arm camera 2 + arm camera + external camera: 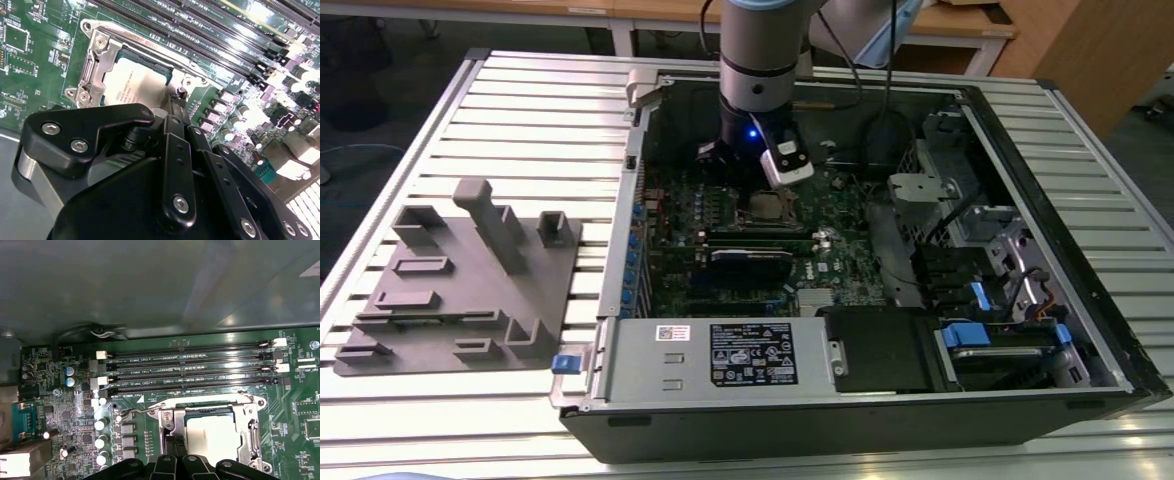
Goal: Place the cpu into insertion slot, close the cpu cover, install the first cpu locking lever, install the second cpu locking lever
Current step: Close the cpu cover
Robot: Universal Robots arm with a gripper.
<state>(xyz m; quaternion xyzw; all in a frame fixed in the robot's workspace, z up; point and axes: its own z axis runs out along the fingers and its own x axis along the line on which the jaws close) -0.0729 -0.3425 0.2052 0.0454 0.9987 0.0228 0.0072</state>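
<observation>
At cpu cover point(102, 55) corner, cpu point(132, 85) seated beneath, we find end effector point(177, 100) pinched closed, prob. to work lever point(135, 411).

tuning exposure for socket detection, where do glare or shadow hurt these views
Second wrist view: glare burns out the board components, and the cpu lid reads pale. First wrist view: the cpu is washed near white, while the case wall is dim. Exterior view: the table slats glare, and the motherboard lies in shade.
</observation>
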